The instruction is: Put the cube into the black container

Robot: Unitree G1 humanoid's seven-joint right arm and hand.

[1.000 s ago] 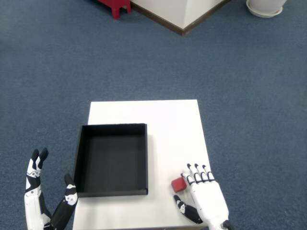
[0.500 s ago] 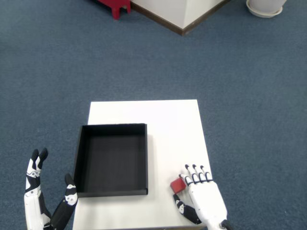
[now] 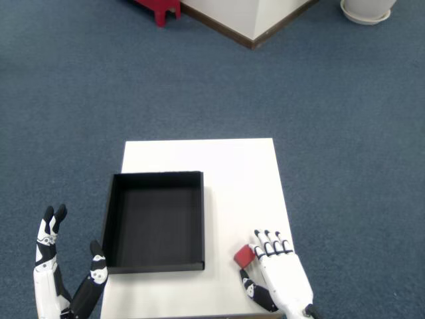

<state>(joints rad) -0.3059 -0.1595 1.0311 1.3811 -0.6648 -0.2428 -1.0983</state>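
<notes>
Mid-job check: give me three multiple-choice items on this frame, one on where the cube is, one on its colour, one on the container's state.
1. Where is the cube?
A. inside the black container
B. on the table, right of the black container
C. on the carpet

2. What colour is the cube?
A. red
B. green
C. blue

3. What is in the black container?
A. the cube
B. nothing
C. a cup

Key: 1 B, it lies on the white table against the right robot hand. 2 A, it is plainly red. 3 B, its floor shows bare.
</notes>
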